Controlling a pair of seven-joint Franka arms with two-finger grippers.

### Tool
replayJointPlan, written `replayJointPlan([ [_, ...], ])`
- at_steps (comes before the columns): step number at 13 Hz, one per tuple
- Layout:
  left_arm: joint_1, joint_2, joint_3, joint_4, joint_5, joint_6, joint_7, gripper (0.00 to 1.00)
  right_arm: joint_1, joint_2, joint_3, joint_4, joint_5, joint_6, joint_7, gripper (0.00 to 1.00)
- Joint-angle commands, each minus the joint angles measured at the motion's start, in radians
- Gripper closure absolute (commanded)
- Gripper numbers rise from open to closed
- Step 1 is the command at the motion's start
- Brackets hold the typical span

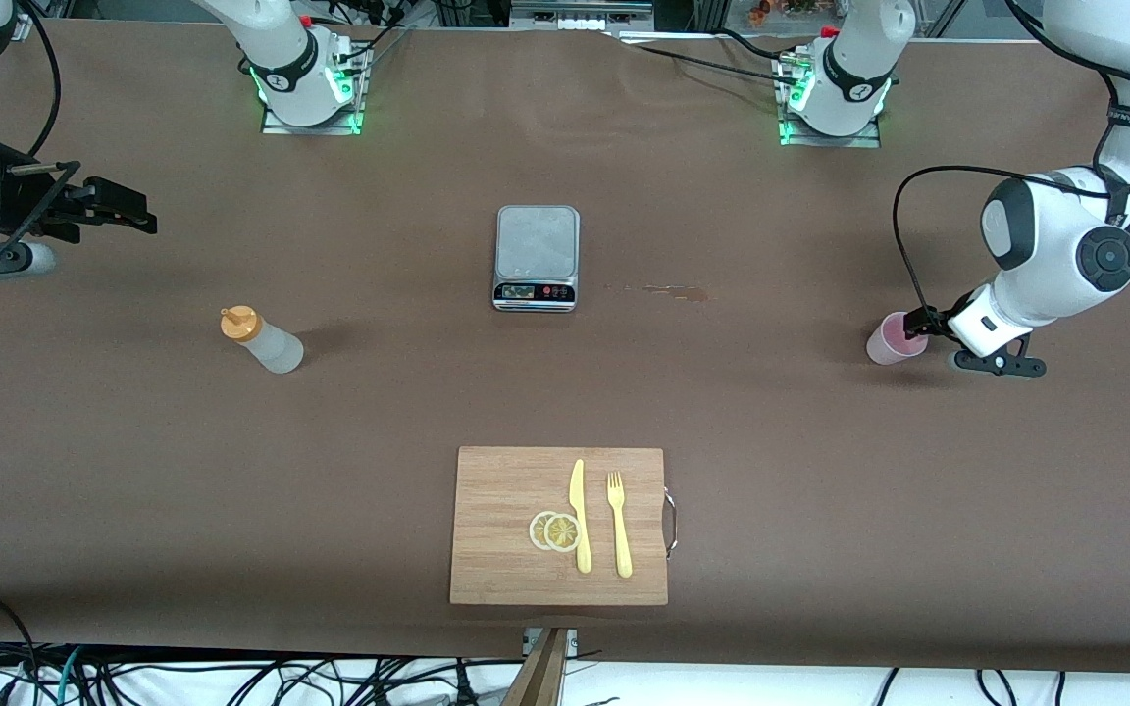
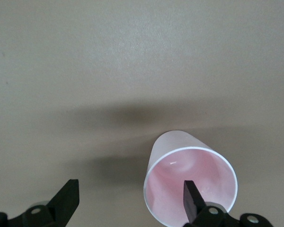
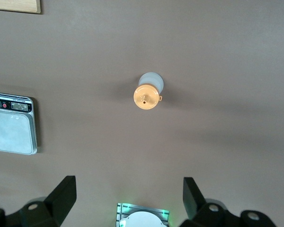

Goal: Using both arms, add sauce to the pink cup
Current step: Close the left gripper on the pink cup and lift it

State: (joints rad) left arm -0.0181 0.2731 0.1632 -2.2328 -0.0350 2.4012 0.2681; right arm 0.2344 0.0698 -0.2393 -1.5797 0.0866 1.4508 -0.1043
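Watching from my remote station, I saw the left claw (image 1: 921,325) low at the pink cup (image 1: 891,339), which stood upright on the brown worktop (image 1: 565,392) toward the left arm's end. Its fingers were spread wide apart; in the left wrist view one finger (image 2: 193,201) sat in front of the cup's open mouth (image 2: 189,182) while the other finger (image 2: 66,201) stood well clear beside it. I could not tell whether that finger touched the rim, and nothing was clamped.

The right claw (image 1: 119,206) hung in the air over the right arm's end of the worktop, waiting, its fingers also parted and empty. From its wrist camera I looked down on the sauce (image 3: 148,94) — the orange-yellow cap up, the whitish body below it. The sauce (image 1: 261,340) stood upright on the worktop toward the right arm's end, well apart from the cup.

Between the two, near the middle, lay a grey scale (image 1: 538,257), farther from the front camera than both. A small brown stain (image 1: 675,291) marked the surface just beside the scale, toward the left arm's end. Nearer to the front camera sat a wooden cutting board (image 1: 506,529) carrying a yellow knife (image 1: 580,515), a yellow fork (image 1: 618,525) and two lemon slices (image 1: 555,531) — the slices overlapped each other and touched the knife.
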Motion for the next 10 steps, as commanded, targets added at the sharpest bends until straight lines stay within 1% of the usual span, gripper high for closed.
replayJointPlan([
  [1, -0.013, -0.008, 0.006, -0.024, -0.025, 0.022, 0.005, 0.05, -0.006, -0.001, -0.002, 0.006, 0.018, -0.006, -0.018, 0.00],
  [2, -0.014, -0.005, 0.006, -0.027, -0.038, 0.022, 0.005, 0.10, -0.006, -0.001, -0.002, 0.006, 0.018, -0.007, -0.018, 0.00],
  [3, -0.016, -0.003, 0.006, -0.027, -0.040, 0.021, 0.002, 0.19, -0.006, -0.001, -0.002, 0.006, 0.018, -0.007, -0.018, 0.00],
  [5, -0.029, -0.003, 0.006, -0.027, -0.040, 0.015, -0.032, 0.48, -0.004, -0.001, -0.002, 0.006, 0.018, -0.007, -0.018, 0.00],
  [6, -0.029, -0.003, 0.006, -0.027, -0.040, 0.012, -0.042, 0.59, -0.004, -0.001, -0.002, 0.006, 0.018, -0.010, -0.018, 0.00],
  [7, -0.030, -0.002, 0.006, -0.027, -0.040, 0.012, -0.043, 0.66, -0.006, -0.001, -0.002, 0.006, 0.018, -0.012, -0.018, 0.00],
  [8, -0.030, -0.002, 0.006, -0.024, -0.040, 0.012, -0.044, 0.76, -0.009, -0.001, -0.002, 0.006, 0.018, -0.012, -0.018, 0.00],
  [10, -0.031, 0.003, 0.006, -0.019, -0.040, 0.012, -0.043, 1.00, -0.009, -0.001, -0.002, 0.006, 0.018, -0.012, -0.018, 0.00],
])
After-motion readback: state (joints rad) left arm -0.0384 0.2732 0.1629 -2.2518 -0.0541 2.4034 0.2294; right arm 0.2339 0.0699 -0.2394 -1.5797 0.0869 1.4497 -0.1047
